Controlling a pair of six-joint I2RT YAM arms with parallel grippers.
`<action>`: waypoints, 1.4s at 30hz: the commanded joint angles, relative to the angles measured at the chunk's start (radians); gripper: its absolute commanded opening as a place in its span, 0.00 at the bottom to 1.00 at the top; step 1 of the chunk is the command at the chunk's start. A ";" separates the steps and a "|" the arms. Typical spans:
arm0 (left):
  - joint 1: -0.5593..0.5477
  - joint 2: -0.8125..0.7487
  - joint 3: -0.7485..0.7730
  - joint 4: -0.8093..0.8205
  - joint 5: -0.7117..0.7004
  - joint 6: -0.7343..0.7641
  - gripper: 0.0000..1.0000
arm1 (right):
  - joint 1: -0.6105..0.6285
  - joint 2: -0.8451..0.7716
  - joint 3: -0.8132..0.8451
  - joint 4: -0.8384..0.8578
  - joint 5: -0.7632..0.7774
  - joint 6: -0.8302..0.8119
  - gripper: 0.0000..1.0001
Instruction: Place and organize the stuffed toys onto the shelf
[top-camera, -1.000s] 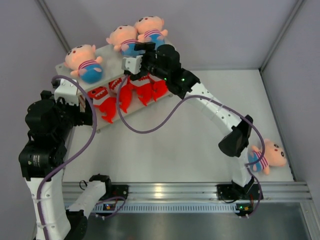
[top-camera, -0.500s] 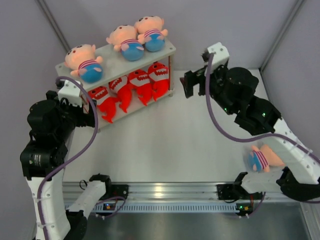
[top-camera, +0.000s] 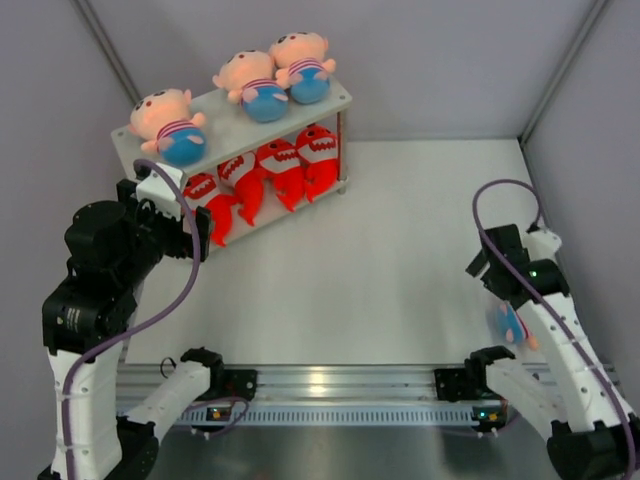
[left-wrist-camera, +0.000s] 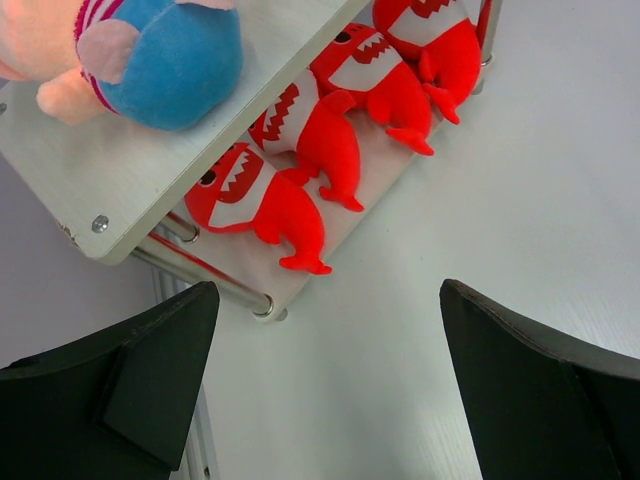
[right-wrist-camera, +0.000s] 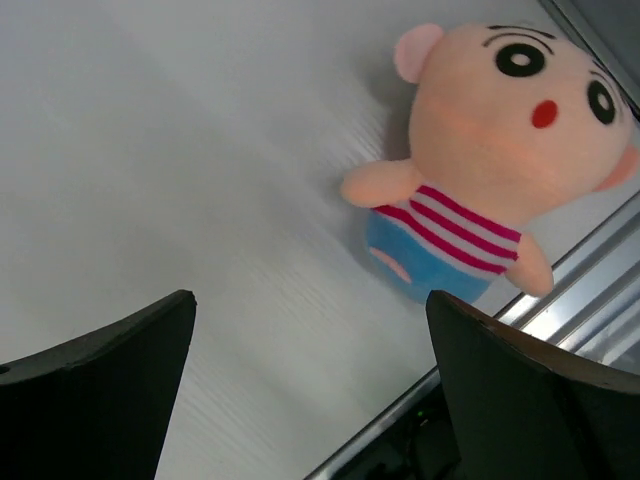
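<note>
Right wrist view: boy doll (right-wrist-camera: 480, 150) lies just beyond the wide-spread, empty right gripper (right-wrist-camera: 310, 310).

The left arm (top-camera: 100, 250) and right arm (top-camera: 565, 345) share one build: white moulded link shells between bulky black joint housings. A thin purple cable (top-camera: 187, 268) runs in loose loops along each. A small green light (top-camera: 533, 268) glows on the right arm's black joint. The fingers (left-wrist-camera: 130, 385) are matt black, broad and wedge-shaped.
</note>
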 joint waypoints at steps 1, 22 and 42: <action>-0.029 -0.009 0.016 0.016 -0.015 0.010 0.98 | -0.126 -0.090 -0.078 0.001 0.097 0.224 0.99; -0.041 0.003 0.054 -0.001 -0.017 0.025 0.98 | -0.464 0.011 -0.333 0.174 -0.027 0.577 0.99; -0.029 0.024 0.088 -0.012 -0.105 0.056 0.98 | -0.177 0.142 -0.292 0.866 -0.363 -0.123 0.00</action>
